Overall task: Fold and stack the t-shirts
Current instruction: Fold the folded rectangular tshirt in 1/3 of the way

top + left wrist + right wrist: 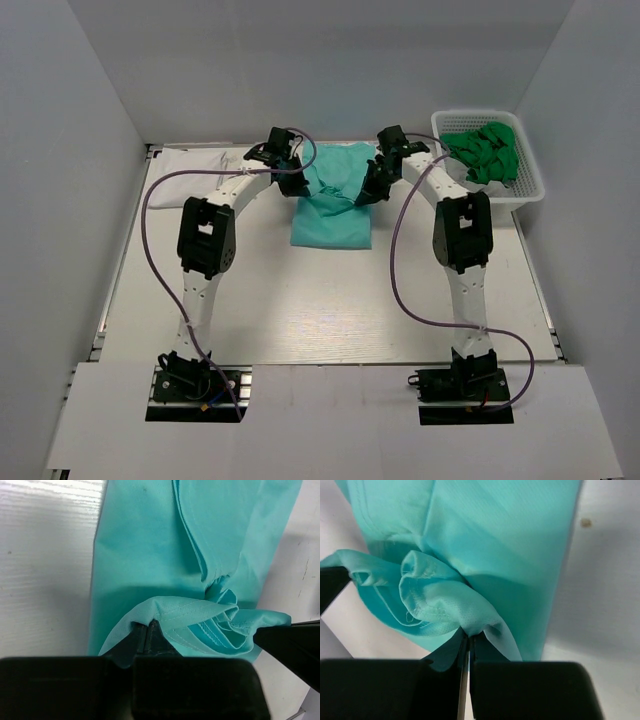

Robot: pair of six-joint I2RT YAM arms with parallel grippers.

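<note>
On the white table point(320, 300) we see a white t-shirt point(195, 160) lying flat at far left. Our left gripper point(293, 183) is clenched on the teal t-shirt point(333, 222) at centre-back, and our right gripper point(370, 192) pinches its bunched fabric beside it. Green t-shirts point(485, 150) fill the mesh basket point(505, 199) at far right.

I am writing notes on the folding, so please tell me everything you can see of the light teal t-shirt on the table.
The light teal cloth t-shirt looks soft and thin, with double-stitched hems. It lies at the far middle of the white table. Its near part is flat, a rough rectangle; its far part is bunched in loose folds. The left arm's fingers and the right arm's fingers are each shut on a hemmed edge, close to each other.
</note>
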